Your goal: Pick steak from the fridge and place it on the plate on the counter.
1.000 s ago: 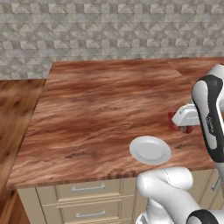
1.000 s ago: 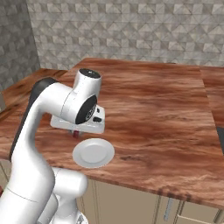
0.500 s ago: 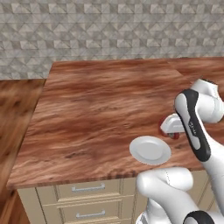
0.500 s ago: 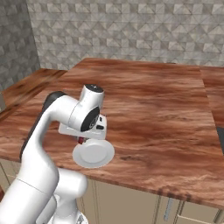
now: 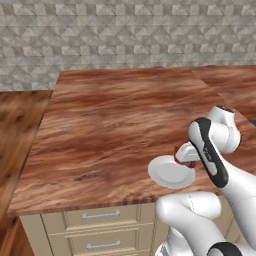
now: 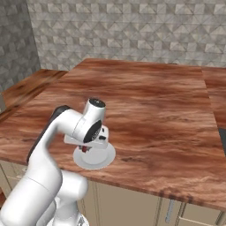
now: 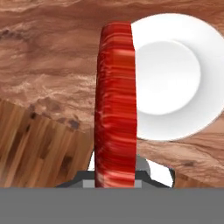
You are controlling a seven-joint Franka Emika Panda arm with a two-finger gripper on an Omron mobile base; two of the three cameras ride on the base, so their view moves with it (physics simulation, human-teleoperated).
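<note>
Gripper: in the left base view the gripper [image 5: 181,157] sits at the lower right of the frame, low over the right edge of the plate; in the right base view the gripper [image 6: 86,148] is at lower left, under the white wrist.
Grip state: closed on the steak, which stands edge-on between the fingers in the hand view; the fingertips themselves show on either side of the meat, at the bottom.
Steak: the steak [image 7: 114,105] fills a tall red band down the centre of the hand view, its right edge overlapping the plate's left side; in the left base view the steak [image 5: 178,156] is a small red patch at the gripper; in the right base view the steak [image 6: 85,149] peeks out below the hand, over the plate.
Steak contact: whether it touches the plate cannot be told.
Plate: the plate [image 5: 165,173] lies near the counter's front edge, lower centre-right; in the right base view the plate [image 6: 100,158] is at lower left; in the hand view the plate [image 7: 175,78] takes the upper right.
Counter: the counter [image 5: 115,125] spreads across the middle of the frame, running back to the wall.
Drawers: the beige drawers [image 5: 100,216] with silver handles sit under the front edge, bottom left.
Wall: the grey tiled wall [image 5: 125,32] runs across the top.
</note>
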